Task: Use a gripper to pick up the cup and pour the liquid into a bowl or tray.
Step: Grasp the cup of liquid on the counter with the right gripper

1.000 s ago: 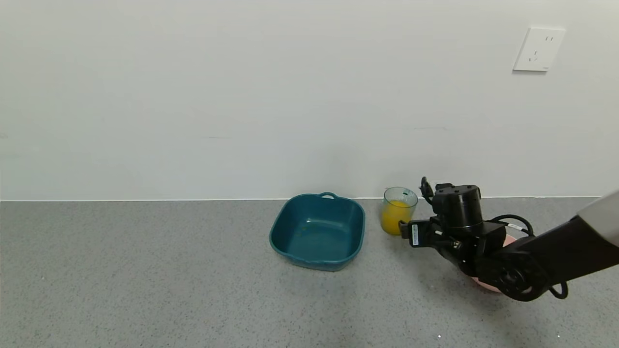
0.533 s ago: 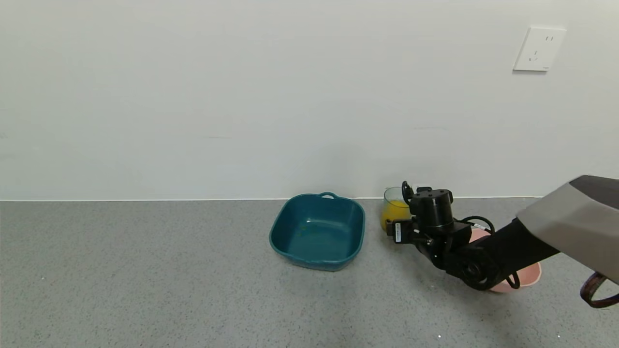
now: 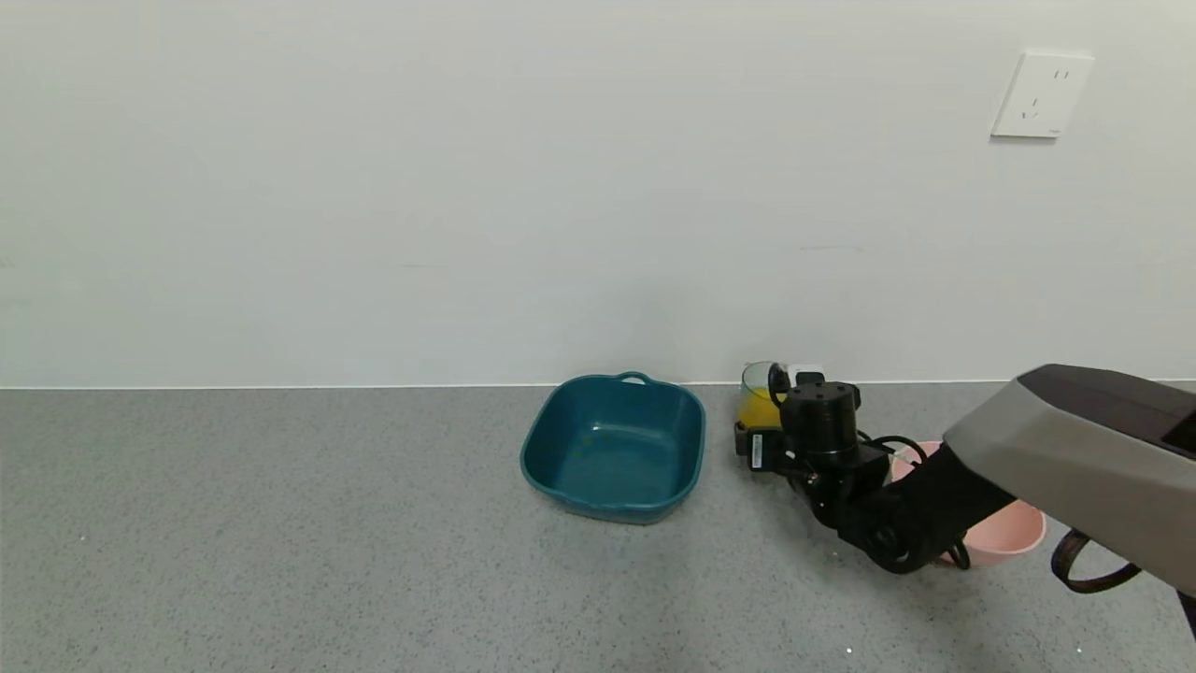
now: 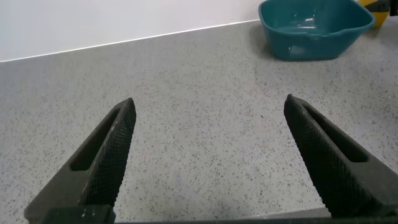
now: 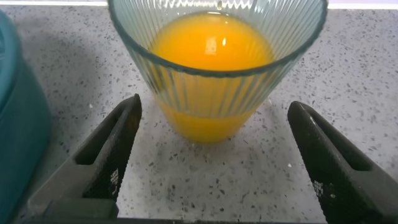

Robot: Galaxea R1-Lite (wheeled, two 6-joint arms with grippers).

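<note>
Reaching further left than before, the right hand stays low and open, its fingers flanking the cup without touching; the basin sits just left on the worktop

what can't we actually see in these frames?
- Head view: most of the cup sits behind the right gripper; finger-to-cup gap unreadable there.
- Head view: pink bowl partly covered by the right arm.
- Head view: left gripper is out of frame.
- Right wrist view: cup rim cut off by the edge; basin only a sliver.
- Left wrist view: cup clipped at the corner.
</note>
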